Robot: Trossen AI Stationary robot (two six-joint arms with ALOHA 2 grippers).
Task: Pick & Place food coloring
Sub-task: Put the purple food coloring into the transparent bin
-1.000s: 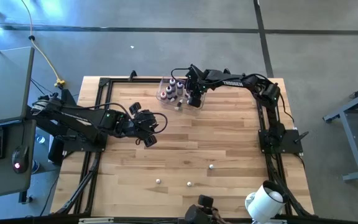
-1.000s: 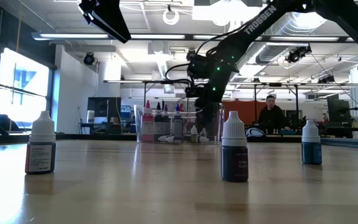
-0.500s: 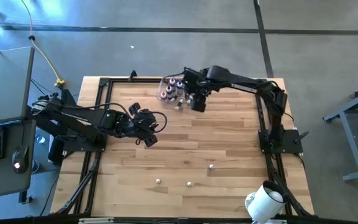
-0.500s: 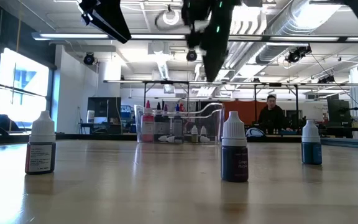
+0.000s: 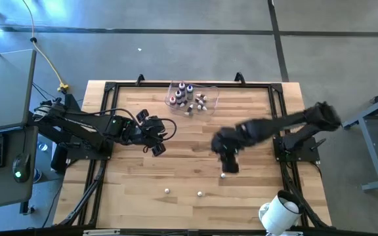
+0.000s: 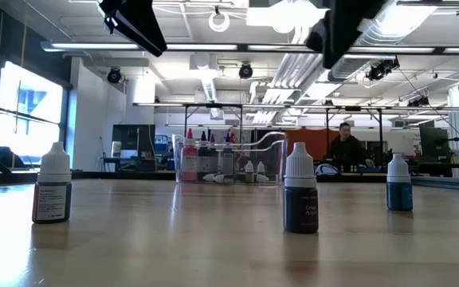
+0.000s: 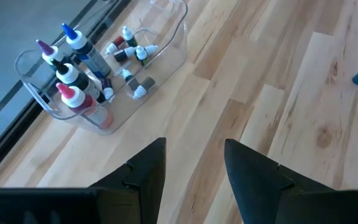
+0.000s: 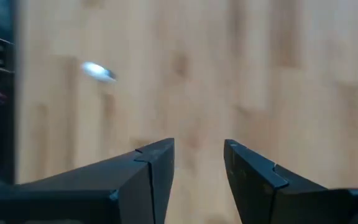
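Several food coloring bottles lie and stand in a clear tub (image 5: 192,98) at the table's far side, also seen in the left wrist view (image 7: 104,68). Three more bottles stand upright on their bases near the table's near edge (image 5: 223,175) (image 5: 167,191) (image 5: 199,194); the low view shows them too (image 6: 53,186) (image 6: 300,191) (image 6: 399,186). My right gripper (image 5: 229,164) (image 8: 199,155) hovers open, just on the far side of the rightmost loose bottle, which is blurred in its wrist view (image 8: 97,71). My left gripper (image 5: 159,134) (image 7: 194,155) waits open at mid-left.
A big white cylinder (image 5: 279,213) sits off the table's near right corner. A black frame (image 5: 110,88) runs along the table's edges. Bare wood lies between the tub and the loose bottles. A person (image 6: 347,147) stands in the room far behind the table.
My right gripper has risen out of the clear tub and swung fast toward the table's near edge, across the middle of the table, ending above the rightmost loose bottle. The tub and the three loose bottles have stayed put.
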